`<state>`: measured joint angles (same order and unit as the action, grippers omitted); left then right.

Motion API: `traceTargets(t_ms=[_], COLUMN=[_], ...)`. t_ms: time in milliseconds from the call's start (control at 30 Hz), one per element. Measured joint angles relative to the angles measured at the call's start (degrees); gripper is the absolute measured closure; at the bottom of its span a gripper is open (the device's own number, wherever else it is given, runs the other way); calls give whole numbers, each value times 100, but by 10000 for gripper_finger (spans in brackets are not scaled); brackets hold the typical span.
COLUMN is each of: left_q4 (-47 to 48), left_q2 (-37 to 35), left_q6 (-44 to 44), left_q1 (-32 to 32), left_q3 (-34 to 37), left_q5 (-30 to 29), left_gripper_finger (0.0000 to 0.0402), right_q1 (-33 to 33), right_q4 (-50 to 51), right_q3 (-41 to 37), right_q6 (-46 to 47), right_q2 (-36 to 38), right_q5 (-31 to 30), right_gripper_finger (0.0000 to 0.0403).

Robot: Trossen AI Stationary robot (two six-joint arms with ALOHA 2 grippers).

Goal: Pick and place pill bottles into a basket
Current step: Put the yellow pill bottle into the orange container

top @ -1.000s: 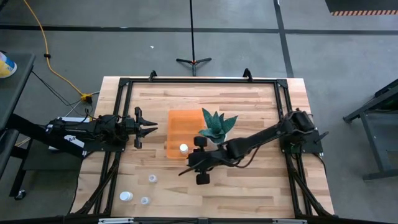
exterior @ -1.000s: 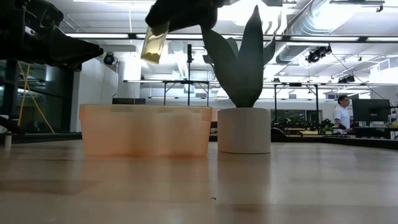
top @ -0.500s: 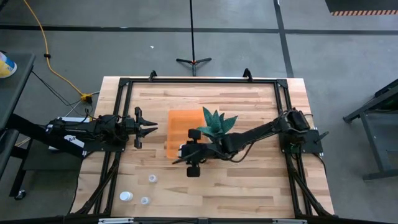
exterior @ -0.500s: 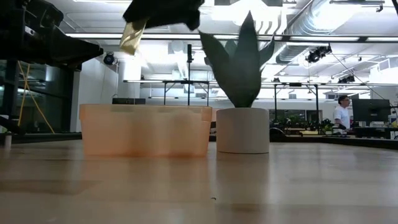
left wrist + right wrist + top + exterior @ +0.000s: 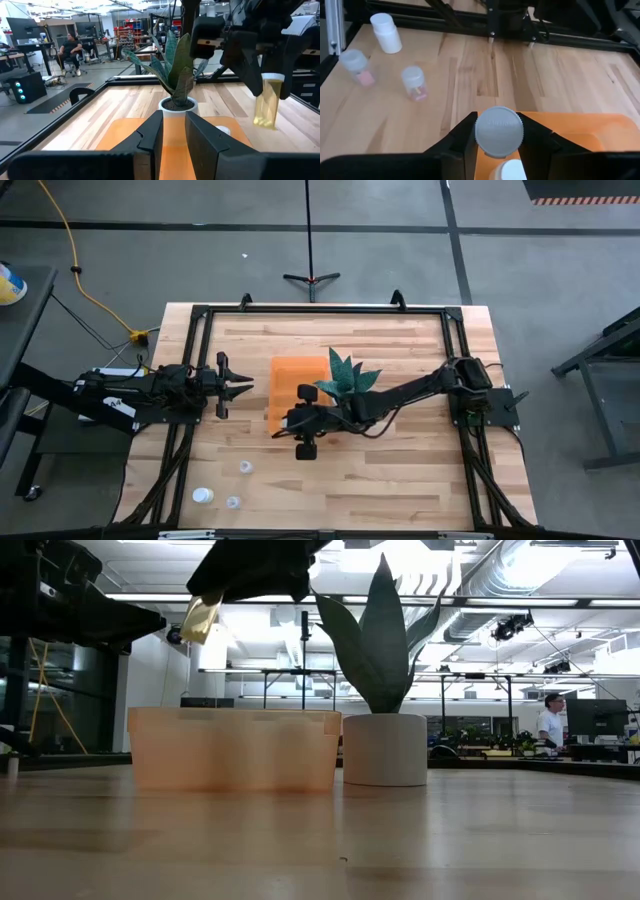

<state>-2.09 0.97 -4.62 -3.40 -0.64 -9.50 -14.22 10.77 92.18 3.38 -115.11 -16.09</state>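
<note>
My right gripper [image 5: 293, 421] is shut on a small translucent pill bottle [image 5: 266, 102] with a white cap, high over the near end of the orange basket [image 5: 298, 385]. The bottle also shows in the low view [image 5: 200, 618]. Another white-capped bottle [image 5: 512, 171] lies inside the basket. Three more bottles stand on the table near its near left corner: a white one [image 5: 386, 32] and two clear ones [image 5: 355, 65] [image 5: 413, 80]. My left gripper [image 5: 238, 386] is open and empty, left of the basket. My right gripper pinches the bottle at its cap end [image 5: 499, 131] between its two fingers [image 5: 462, 139], one on each side. The fingers come in at a slant from the right, pointing left and down. The bottle's body [image 5: 265, 107] hangs below them, slightly tilted and clear of the basket.
A white pot with a teal spiky plant [image 5: 347, 379] stands right beside the basket's right side; my right arm reaches across just in front of it. A black frame [image 5: 320, 310] runs around the table. A person sits in the room beyond [image 5: 70, 47].
My right gripper has carried the bottle toward the table's left and a little toward the far edge, ending above the basket's near end. The bottle stays lifted and held. The plant's pot has slid slightly left and its leaves have turned.
</note>
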Motion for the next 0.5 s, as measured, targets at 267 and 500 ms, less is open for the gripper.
traceTargets(t_ms=[267,500], left_q4=[0,0], left_q2=[0,2], left_q6=[0,0], left_q1=[2,2], left_q3=[0,0], left_q5=[0,1], left_gripper_finger=[284,284], right_q1=[121,207], right_q4=[-404,-414], right_q3=[2,2], right_q6=[-22,-57], right_q2=[-450,-639], right_q5=[-5,-13], right_gripper_finger=[296,289])
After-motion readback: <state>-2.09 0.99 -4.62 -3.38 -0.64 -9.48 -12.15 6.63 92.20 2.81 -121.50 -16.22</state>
